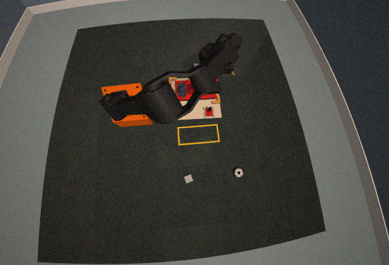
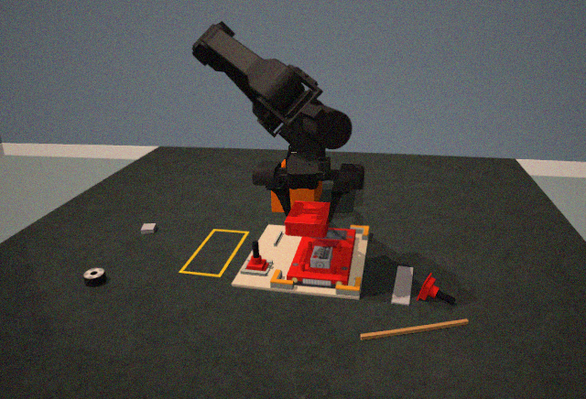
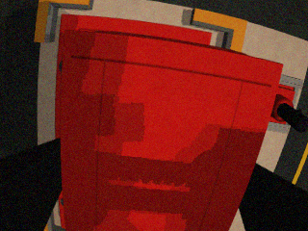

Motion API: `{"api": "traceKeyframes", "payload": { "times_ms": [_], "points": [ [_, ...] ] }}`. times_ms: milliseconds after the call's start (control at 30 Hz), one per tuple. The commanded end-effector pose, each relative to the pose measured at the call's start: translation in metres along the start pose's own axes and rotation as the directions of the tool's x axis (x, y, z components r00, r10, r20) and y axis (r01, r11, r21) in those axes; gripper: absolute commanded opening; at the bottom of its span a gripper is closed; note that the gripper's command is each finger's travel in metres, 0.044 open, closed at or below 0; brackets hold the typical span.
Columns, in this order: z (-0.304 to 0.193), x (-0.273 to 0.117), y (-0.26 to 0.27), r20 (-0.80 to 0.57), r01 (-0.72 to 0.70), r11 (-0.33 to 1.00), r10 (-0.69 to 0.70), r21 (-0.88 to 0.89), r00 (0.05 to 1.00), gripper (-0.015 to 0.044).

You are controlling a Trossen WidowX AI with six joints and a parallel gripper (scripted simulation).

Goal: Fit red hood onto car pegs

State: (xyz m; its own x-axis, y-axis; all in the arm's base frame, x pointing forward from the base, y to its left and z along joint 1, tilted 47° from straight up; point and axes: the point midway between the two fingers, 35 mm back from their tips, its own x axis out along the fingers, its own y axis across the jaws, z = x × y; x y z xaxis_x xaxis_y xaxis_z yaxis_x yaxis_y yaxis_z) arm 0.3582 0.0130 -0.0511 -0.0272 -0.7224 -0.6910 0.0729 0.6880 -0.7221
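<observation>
Our gripper (image 2: 309, 212) pinches the red hood (image 2: 308, 220) (image 3: 164, 125) by its sides, holding it above the chassis (image 2: 296, 266) (image 3: 135, 29) (image 1: 183, 89). We judge the shell light and stiff, perhaps slick — so an even grip on opposite side walls, clear of the corner bosses, should suit it.

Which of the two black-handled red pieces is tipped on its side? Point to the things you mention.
The one beside the pale flat strip (image 2: 402, 285), off the jig board (image 2: 284, 253); its handle lies low, the other's points up.

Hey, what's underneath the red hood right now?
The red hood hangs above the jig board and chassis; whatever deck lies directly beneath is covered. The engine block shows in front.
</observation>
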Motion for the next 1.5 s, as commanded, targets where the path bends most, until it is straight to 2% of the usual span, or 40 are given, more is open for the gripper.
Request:
{"api": "traceKeyframes", "payload": {
  "times_ms": [0,233,533,1467],
  "points": [
    [-0.003,0.001,0.017,-0.004,0.002,1.0,-0.002,0.005,1.0,0.0],
    [-0.004,0.007,0.017,-0.004,0.004,1.0,-0.003,0.006,1.0,0.0],
    [-0.004,0.051,0.019,-0.004,0.006,1.0,-0.005,0.006,1.0,0.0],
    [-0.005,0.052,0.02,-0.004,0.006,1.0,-0.006,0.006,1.0,0.0]
  ]
}}
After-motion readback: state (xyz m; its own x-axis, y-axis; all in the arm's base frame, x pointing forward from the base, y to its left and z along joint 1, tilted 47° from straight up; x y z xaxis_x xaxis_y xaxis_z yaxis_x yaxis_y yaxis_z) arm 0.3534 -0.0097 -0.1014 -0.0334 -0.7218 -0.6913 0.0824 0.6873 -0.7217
